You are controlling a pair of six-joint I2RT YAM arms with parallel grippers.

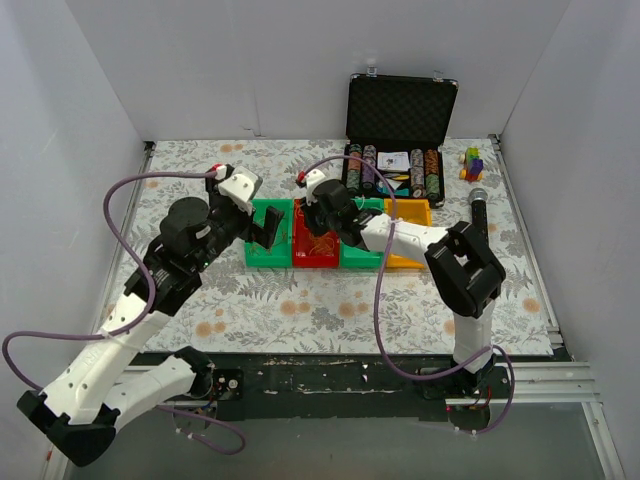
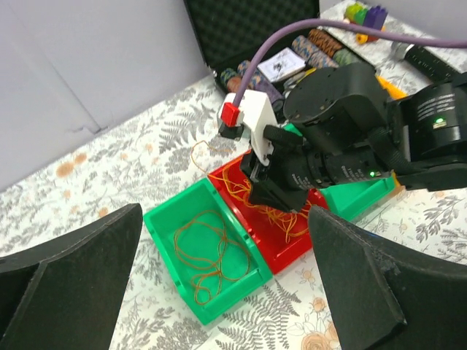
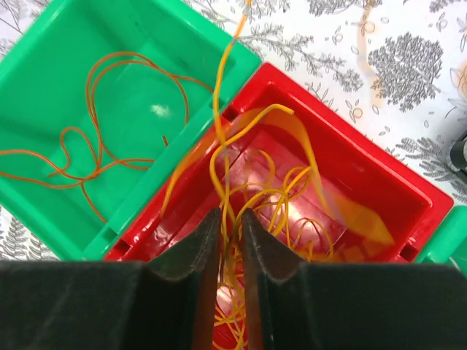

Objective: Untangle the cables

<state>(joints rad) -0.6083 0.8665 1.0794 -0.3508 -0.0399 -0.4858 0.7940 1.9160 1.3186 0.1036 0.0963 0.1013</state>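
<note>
Two pincers, right pincer (image 3: 227,219) clenched on cables (image 3: 219,149) in red bin (image 3: 357,157), left pincer (image 2: 225,211) released, one orange strand (image 3: 124,54) in green bin (image 3: 44,40).

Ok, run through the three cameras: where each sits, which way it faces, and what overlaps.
Top external: above and behind the robot, looking down the table; left gripper and right gripper both reach out over it.
Left wrist: looks across the green bin at the right gripper; its own open fingers frame the bottom.
Right wrist: straight down into the red bin; own fingers pinch the cables.
Shared: both wrist views show green and red bins side by side.
</note>
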